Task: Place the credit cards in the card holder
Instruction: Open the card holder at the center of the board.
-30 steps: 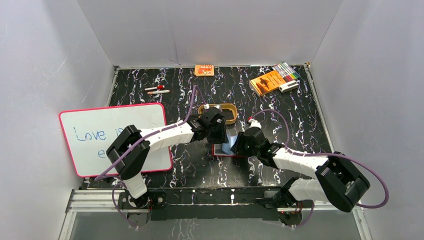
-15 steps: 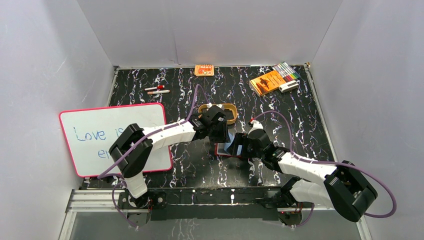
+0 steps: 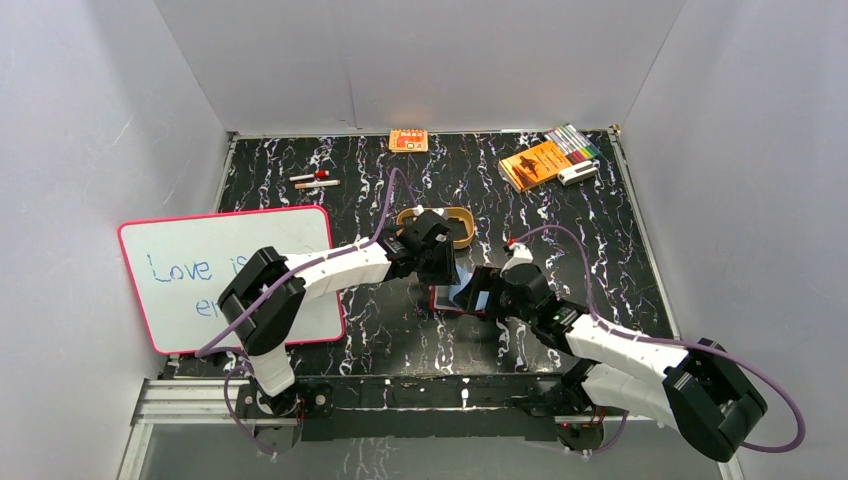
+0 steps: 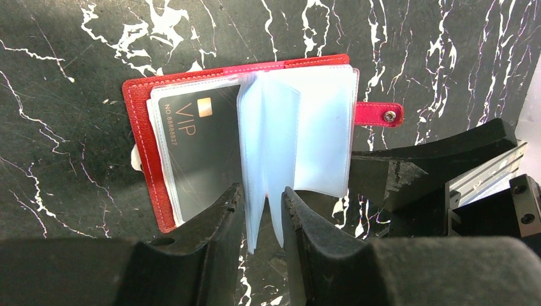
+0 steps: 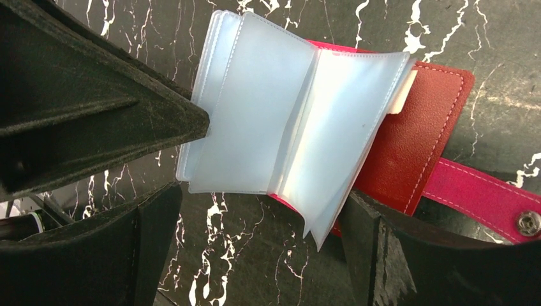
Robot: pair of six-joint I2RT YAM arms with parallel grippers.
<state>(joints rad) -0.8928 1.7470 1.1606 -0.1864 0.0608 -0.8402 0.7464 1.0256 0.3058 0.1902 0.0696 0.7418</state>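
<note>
The card holder (image 3: 450, 298) is lying open in the middle of the table (image 3: 600, 240), a credit card (image 4: 191, 150) sitting in its pocket on the side away from the snap tab (image 4: 379, 115); the left gripper (image 4: 263, 194) is straddling its upright sleeves; the right gripper (image 5: 261, 248) is flanking it from the right; the tray (image 3: 437, 226) is sitting just behind it; the whiteboard (image 3: 230, 275) is lying well to its left; the pens (image 3: 315, 181), packet (image 3: 408, 140), booklet (image 3: 533, 165) and markers (image 3: 573, 142) are lying far behind it, running left to right.
</note>
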